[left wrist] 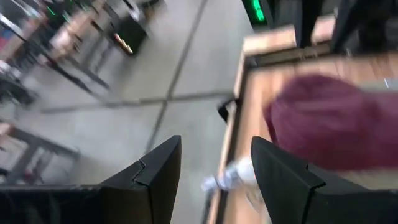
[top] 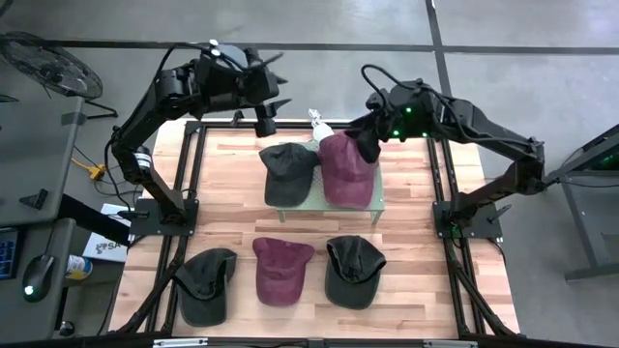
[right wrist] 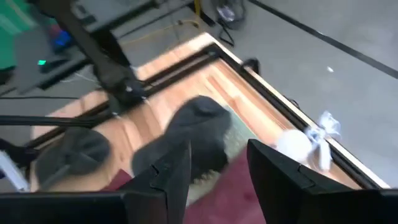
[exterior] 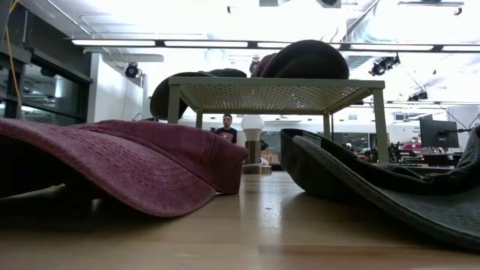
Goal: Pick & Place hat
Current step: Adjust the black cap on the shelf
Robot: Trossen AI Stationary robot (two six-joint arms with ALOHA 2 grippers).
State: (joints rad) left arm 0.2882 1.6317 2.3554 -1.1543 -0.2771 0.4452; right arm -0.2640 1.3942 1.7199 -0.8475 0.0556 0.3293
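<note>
A small mesh stand (top: 379, 201) sits mid-table toward the far edge. On it lie a dark hat (top: 288, 172) and, to its right, a maroon hat (top: 346, 174), both resting on their open undersides. My right gripper (top: 370, 145) is open over the maroon hat's far right edge; maroon cloth (right wrist: 217, 196) shows below its spread fingers. My left gripper (top: 266, 121) hangs open above the table's far edge, left of the stand, with nothing between its fingers (left wrist: 214, 180). My right gripper stands open, slanting down from the far right over the maroon hat's far edge (right wrist: 214, 199). Its fingers do not touch the cloth. The hat lies on the stand.
Along the near side lie a dark hat (top: 206, 285), a maroon hat (top: 280, 271) and another dark hat (top: 353, 271). A white object (top: 317, 121) stands at the far edge behind the stand. A black frame (top: 193, 174) borders the wooden table. A person (exterior: 227, 129) shows far behind.
</note>
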